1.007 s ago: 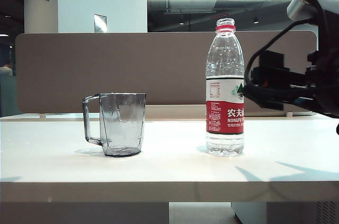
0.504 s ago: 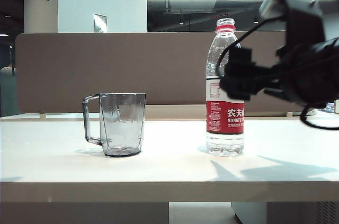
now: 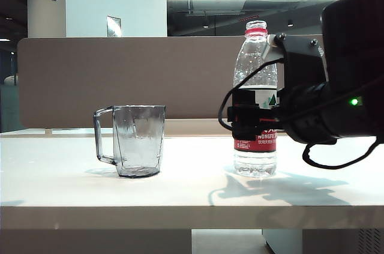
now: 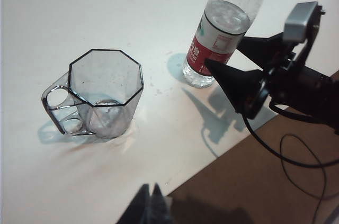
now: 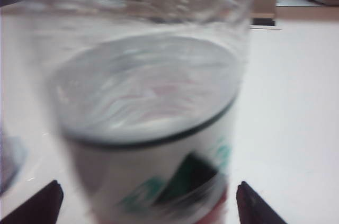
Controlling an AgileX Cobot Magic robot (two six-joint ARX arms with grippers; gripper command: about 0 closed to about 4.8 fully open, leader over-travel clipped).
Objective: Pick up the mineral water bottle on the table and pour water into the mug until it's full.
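On the tabletop: the cream-white tabletop [image 3: 72, 188] carries two things, the mug [image 3: 137, 140] toward the left of the exterior view and the mineral water bottle [image 3: 255, 74] toward the right, well apart from each other, both upright.
Mineral water bottle: clear plastic, red neck ring, no cap visible on the neck in the exterior view; it stands on its base in front of the brown-grey divider panel [image 3: 120, 74].
Label writing: the white-and-red band shows "NONGFU" in white letters under partly hidden Chinese characters, with a green mountain mark on the white part; the fine print on the red side is too small to read.
Water: the water [image 4: 226, 16] fills the bottle to about the label's upper edge, and droplets cling to the inside wall above it.
Mug: smoky-grey, faceted, with an eight-sided rim in the left wrist view; its squared handle [image 3: 103, 137] points away from the bottle. It looks empty.
Right gripper: the right gripper [image 3: 255, 120] sits level at label height, its jaws spread wide with one dark fingertip on each side of the bottle; in the right wrist view a gap shows between each tip and the bottle wall, so nothing is gripped.
Left gripper: the left gripper [image 4: 150, 208] hangs above the near edge of the tabletop, away from the mug; its two dark fingertips lie together, jaws narrow, holding nothing.
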